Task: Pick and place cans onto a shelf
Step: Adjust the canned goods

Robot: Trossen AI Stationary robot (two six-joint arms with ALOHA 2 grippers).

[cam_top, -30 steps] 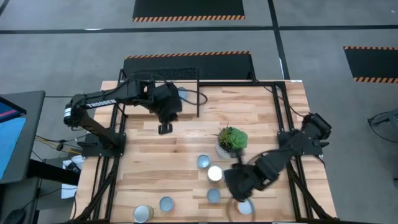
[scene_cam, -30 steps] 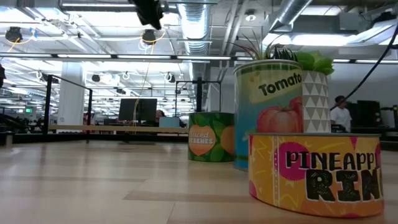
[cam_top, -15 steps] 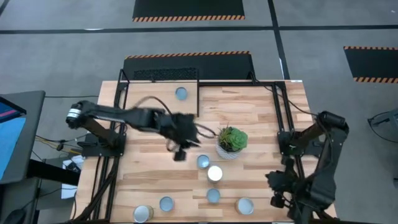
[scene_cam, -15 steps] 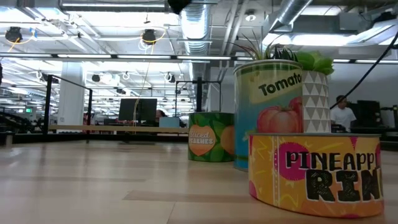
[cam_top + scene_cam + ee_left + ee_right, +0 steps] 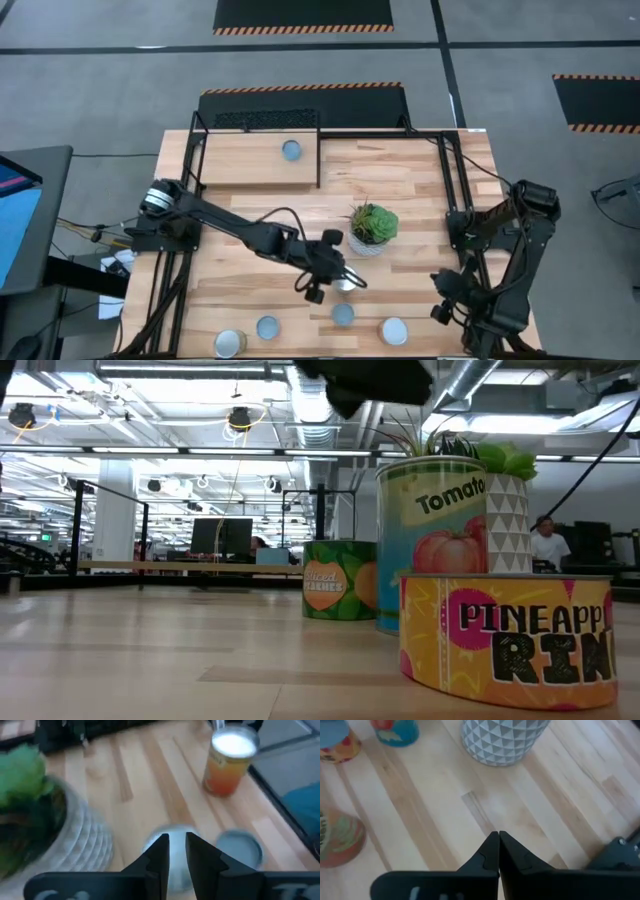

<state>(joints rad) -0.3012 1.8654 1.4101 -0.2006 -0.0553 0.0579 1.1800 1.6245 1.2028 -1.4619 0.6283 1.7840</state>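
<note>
One can (image 5: 291, 150) stands on the shelf (image 5: 250, 160) at the far left. Several more cans stand on the table near its middle and near edge, among them a bright-topped can (image 5: 346, 281), a pale-blue-topped can (image 5: 343, 315) and a white-topped can (image 5: 394, 330). My left gripper (image 5: 328, 285) hangs over the middle cans beside the plant, its fingers a narrow gap apart and empty (image 5: 177, 852), above a pale can top (image 5: 172, 832). It shows dark above the tomato can (image 5: 430, 540). My right gripper (image 5: 498, 851) is shut and empty at the table's right side (image 5: 440, 300).
A plant in a white patterned pot (image 5: 372, 228) stands close by the left gripper on its far side. Two more cans (image 5: 267, 328) (image 5: 229, 343) sit at the near left. Black frame bars (image 5: 452, 190) run along the table's sides and around the shelf.
My left gripper has swept from the shelf toward the table's right and near edges, sinking and levelling out somewhat, to a place over the middle cans. My right gripper has drawn back from the white-topped can toward the table's right edge and rolled. No can has moved.
</note>
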